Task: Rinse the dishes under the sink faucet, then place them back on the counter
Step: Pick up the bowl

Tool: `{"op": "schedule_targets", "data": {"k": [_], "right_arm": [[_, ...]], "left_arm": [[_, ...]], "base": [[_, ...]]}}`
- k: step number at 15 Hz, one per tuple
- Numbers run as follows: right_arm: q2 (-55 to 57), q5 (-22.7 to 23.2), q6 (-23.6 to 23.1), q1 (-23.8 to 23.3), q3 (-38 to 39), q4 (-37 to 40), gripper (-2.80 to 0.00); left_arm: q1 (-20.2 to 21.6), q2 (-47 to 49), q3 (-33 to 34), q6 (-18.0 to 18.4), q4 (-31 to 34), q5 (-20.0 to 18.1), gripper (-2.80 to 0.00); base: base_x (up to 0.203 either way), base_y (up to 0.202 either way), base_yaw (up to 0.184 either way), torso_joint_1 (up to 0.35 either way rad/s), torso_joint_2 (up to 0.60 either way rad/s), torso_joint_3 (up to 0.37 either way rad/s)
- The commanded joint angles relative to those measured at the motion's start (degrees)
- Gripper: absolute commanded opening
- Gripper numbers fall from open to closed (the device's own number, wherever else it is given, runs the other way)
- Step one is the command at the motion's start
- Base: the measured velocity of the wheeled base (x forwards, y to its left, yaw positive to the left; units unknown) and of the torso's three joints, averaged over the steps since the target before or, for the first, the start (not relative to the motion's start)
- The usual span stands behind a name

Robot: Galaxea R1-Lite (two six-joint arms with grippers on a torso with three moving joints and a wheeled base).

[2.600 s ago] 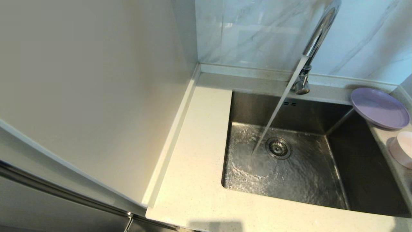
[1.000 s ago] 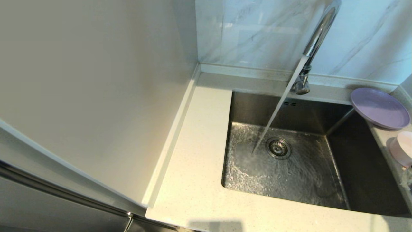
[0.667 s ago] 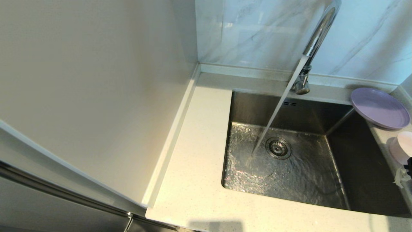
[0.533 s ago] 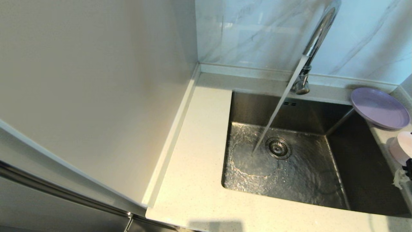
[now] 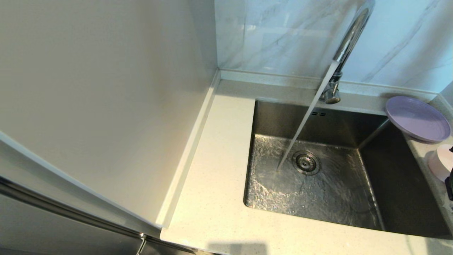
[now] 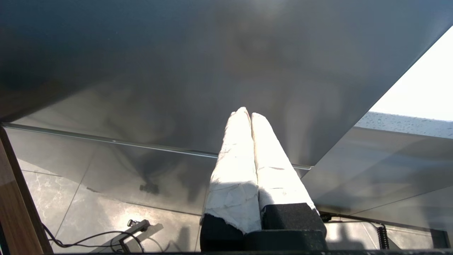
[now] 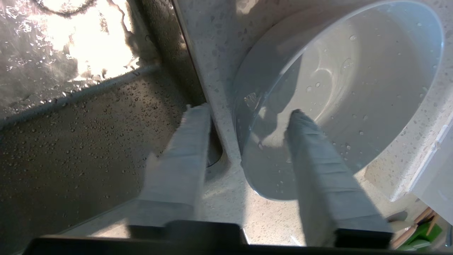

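The pale pinkish-white bowl (image 5: 440, 161) stands on the counter (image 5: 219, 177) at the sink's right side, wet with droplets (image 7: 347, 81). My right gripper (image 7: 247, 113) is open and straddles the bowl's near wall: one fingertip (image 7: 300, 120) is inside the bowl, the other (image 7: 194, 120) hangs over the basin's edge. In the head view only a dark bit of this gripper (image 5: 450, 184) shows at the right border. The lavender plate (image 5: 417, 118) lies behind the bowl in the corner. I cannot pick out the pink saucer. The faucet (image 5: 348, 39) is running. My left gripper (image 6: 246, 113) is shut and empty, parked above counter height.
The water stream (image 5: 304, 120) falls slantwise just left of the drain (image 5: 306, 163) in the steel basin (image 5: 400, 184). A tall pale panel (image 5: 106, 106) walls off the left. A wide strip of counter runs left of the sink, with a raised rim (image 5: 283, 79) along the back.
My right gripper came in from the right border and moved up to the bowl, now straddling its wall. The water keeps running; plate and bowl stay put.
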State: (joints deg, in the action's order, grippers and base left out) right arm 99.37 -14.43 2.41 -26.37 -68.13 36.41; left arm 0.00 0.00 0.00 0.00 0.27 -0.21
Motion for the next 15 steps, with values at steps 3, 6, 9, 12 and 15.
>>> {"op": "schedule_targets", "data": {"k": [3,6,9,12,15], "right_arm": [[0.92,-0.07,0.13,-0.63,0.58,0.31,-2.8],[1.09,0.01,0.06,-2.89,1.37,0.44,-2.8],[-2.84,-0.03,-0.24,-5.18,4.81,0.42,-2.8],[-9.56,0.44,-1.46,-5.57,7.59,0.57,-2.8],[-17.35,4.19,-11.3,-5.46,10.58,4.68,-2.8]], "left_arm": [[0.0,0.0,0.0,0.0,0.0,0.03,-2.8],[0.0,0.0,0.0,0.0,0.0,0.03,-2.8],[0.0,0.0,0.0,0.0,0.0,0.03,-2.8],[0.0,0.0,0.0,0.0,0.0,0.03,-2.8],[0.0,0.0,0.0,0.0,0.0,0.0,-2.8]], "base": [[0.0,0.0,0.0,0.0,0.0,0.0],[0.0,0.0,0.0,0.0,0.0,0.0],[0.0,0.0,0.0,0.0,0.0,0.0],[0.0,0.0,0.0,0.0,0.0,0.0],[0.0,0.0,0.0,0.0,0.0,0.0]]}}
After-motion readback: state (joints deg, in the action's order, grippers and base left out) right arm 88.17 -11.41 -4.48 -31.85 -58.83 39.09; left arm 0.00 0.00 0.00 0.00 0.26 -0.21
